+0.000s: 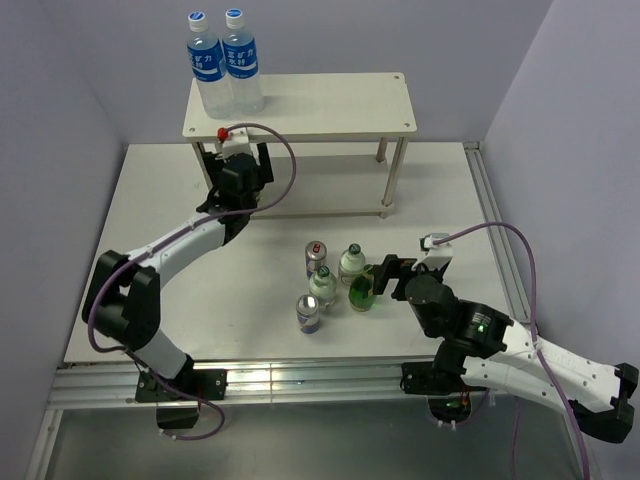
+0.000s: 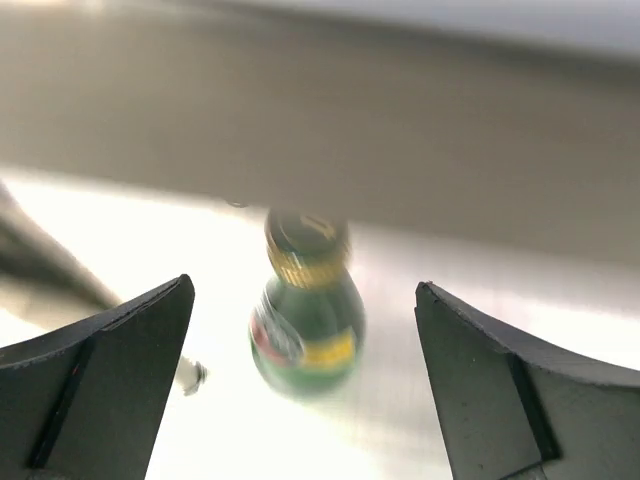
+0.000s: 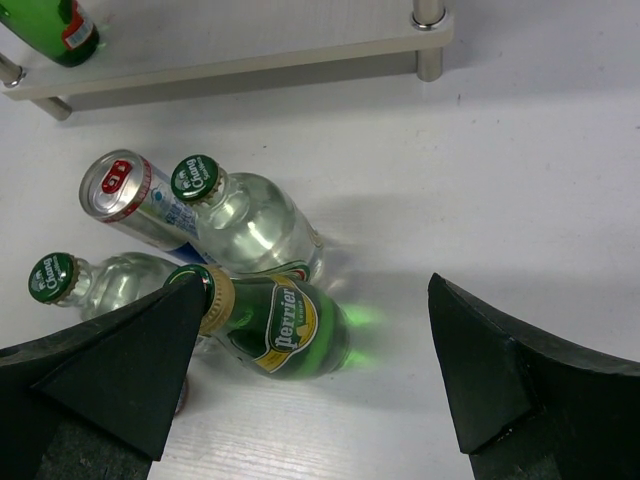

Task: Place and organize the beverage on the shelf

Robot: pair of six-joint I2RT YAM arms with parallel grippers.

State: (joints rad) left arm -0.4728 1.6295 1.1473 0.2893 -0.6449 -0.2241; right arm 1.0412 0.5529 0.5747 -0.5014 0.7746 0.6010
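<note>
Green bottle (image 3: 290,335) label reads "perrier"; clear bottle (image 3: 250,225) cap reads "Chang".

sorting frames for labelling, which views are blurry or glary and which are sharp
Left wrist view: the dark green bottle is blurred, the surface under it blown out white. Right wrist view: sharp; the Perrier bottle throws a green glow on the table. Top view: sharp.

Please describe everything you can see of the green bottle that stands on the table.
The green bottle is dark green glass with a yellow Perrier label and a gold band at the neck. It stands upright on the table, throwing a green glow beside it. A clear bottle stands close behind; contact is unclear. The open jaws of the right gripper frame it, one hiding part of its cap.
</note>
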